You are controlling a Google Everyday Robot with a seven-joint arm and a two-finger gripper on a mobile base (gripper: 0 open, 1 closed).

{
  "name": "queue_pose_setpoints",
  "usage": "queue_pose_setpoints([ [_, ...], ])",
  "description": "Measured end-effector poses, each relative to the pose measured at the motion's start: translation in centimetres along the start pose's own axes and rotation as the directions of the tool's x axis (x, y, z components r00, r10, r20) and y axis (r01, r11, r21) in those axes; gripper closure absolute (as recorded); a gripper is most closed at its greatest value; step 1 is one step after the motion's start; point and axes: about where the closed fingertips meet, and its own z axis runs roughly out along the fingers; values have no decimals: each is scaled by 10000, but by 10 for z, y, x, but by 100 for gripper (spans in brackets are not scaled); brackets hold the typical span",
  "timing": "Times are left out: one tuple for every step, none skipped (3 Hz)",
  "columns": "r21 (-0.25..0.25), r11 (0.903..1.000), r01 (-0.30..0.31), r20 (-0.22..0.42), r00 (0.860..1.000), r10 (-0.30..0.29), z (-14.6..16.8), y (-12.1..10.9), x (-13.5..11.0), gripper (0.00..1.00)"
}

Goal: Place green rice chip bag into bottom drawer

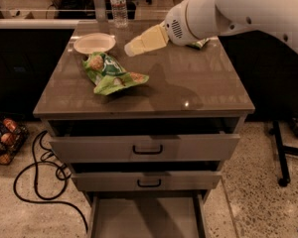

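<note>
The green rice chip bag lies flat on the left half of the brown cabinet top, lime green with tan rice cakes printed on it. My gripper, pale yellow on a white arm, hangs above the cabinet top just behind and to the right of the bag, not touching it. The bottom drawer stands pulled out at the foot of the cabinet, its flat grey floor bare.
A white bowl and a water bottle stand at the back left. Another green bag peeks out behind my arm. The top drawer and middle drawer are partly open. A basket and black cable lie on the floor at left.
</note>
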Motion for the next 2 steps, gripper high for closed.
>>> queue_pose_setpoints([
  [-726,9973,-49,-106,9999,42,37,27,7,0],
  [-726,9973,-49,-106,9999,42,37,27,7,0],
])
